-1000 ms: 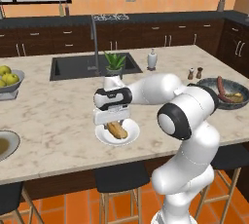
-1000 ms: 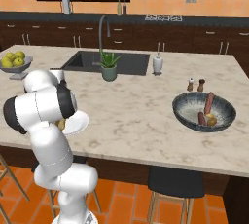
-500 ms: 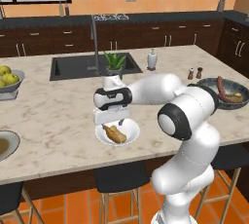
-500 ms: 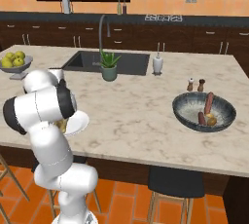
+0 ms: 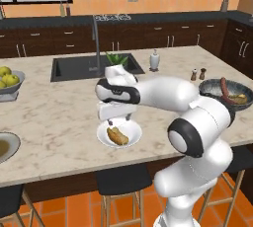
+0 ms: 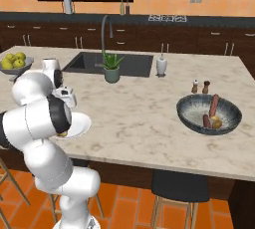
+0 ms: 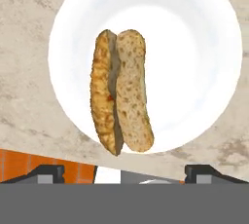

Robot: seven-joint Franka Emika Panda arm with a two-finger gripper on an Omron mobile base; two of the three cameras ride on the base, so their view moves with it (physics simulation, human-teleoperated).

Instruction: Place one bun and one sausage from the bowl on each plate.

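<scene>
So my two-finger gripper [image 5: 116,121] hangs just above the small round white plate [image 5: 132,133] with its jaws spread wide and nothing between them; the dark tips stand far apart at the bottom of my hand view. On that plate lies one split, golden-brown bun [image 7: 120,116], long and hot-dog shaped, resting flat inside the rim. I judge that one of four placements is made: this plate has its bun but I see no sausage on it.

The wide, shallow, dark grey-blue bowl [image 6: 188,118] with the speckled inside sits well apart, toward the far right end of the counter. In it I make out two reddish-brown sausages [image 6: 213,104] and a small yellowish-brown piece that may be the other bun, though it is too small to tell. The second plate, a light grey round one [image 5: 14,141], sits near the left edge of the counter, and I cannot tell from here whether anything lies in it. So I reckon a sausage for the white plate, and a bun and a sausage for the grey one, are left to do.

The surface is a pale marbled stone island counter [image 5: 64,117], with a dark sink, a potted green plant, a white soap dispenser, salt and pepper shakers, and a pedestal bowl of yellow fruit. Dark wood cabinets, orange walls and an orange tiled floor with dark stools surround it.
</scene>
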